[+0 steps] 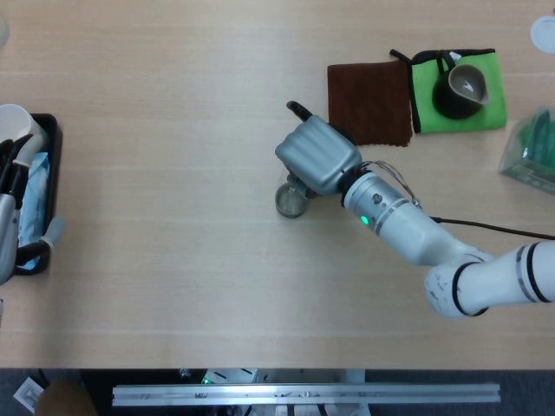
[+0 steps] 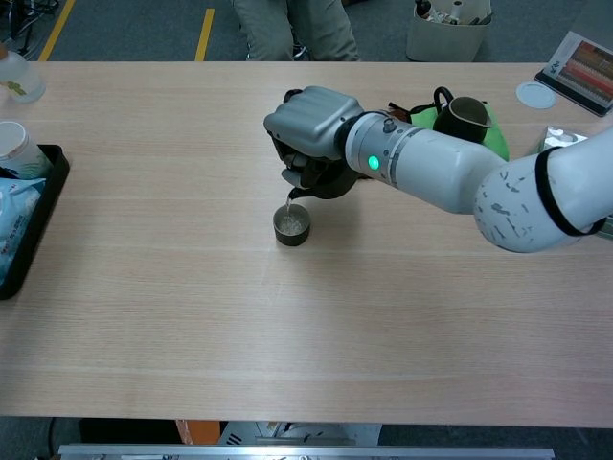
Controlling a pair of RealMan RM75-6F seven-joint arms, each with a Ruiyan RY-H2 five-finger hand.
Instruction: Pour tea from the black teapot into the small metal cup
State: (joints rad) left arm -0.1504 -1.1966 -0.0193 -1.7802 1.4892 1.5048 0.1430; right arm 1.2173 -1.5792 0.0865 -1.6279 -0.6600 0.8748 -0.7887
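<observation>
My right hand (image 2: 311, 125) (image 1: 317, 156) grips the black teapot (image 2: 321, 179), which is tilted with its spout down over the small metal cup (image 2: 291, 226) (image 1: 291, 201). A thin stream of tea runs from the spout into the cup. In the head view the hand covers most of the teapot; only its handle tip (image 1: 297, 109) sticks out at the upper left. The cup stands upright on the table just below and left of the hand. At the far left edge of the head view, part of my left hand (image 1: 7, 230) shows by the black tray, its fingers visible.
A brown cloth (image 1: 369, 102) and a green cloth (image 1: 456, 102) with a dark pitcher (image 1: 462, 88) lie at the back right. A black tray (image 1: 39, 195) holding packets and a white cup (image 1: 17, 124) sits at the far left. A green box (image 1: 532, 152) is at the right edge.
</observation>
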